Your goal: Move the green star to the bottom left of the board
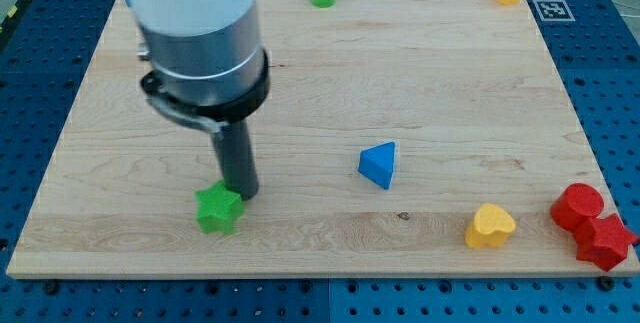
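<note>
One green star sits low on the worktop, left of centre, with my tip touching its upper right side. You are mid-push; next, drive it leftward and down toward the corner. No pincer exists here, only the rod.

No readable words or numbers anywhere (only a black-and-white square marker beside the board's top right corner).
</note>
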`<state>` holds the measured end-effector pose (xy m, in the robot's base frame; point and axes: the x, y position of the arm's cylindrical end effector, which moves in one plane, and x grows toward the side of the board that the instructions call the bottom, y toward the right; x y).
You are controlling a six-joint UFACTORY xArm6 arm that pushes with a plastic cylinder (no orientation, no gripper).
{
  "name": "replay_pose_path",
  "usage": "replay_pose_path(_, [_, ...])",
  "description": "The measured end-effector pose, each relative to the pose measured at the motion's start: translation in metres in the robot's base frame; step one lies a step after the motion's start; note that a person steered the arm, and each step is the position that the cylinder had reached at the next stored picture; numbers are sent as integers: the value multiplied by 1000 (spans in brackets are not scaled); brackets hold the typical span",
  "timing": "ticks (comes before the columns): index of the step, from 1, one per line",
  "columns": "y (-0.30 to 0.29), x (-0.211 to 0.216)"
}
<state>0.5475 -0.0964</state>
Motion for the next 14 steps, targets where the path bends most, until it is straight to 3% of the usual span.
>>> replay_pose_path(3, [-33,17])
replay_pose_path(5, [11,54])
replay_pose_path(14, [-32,57])
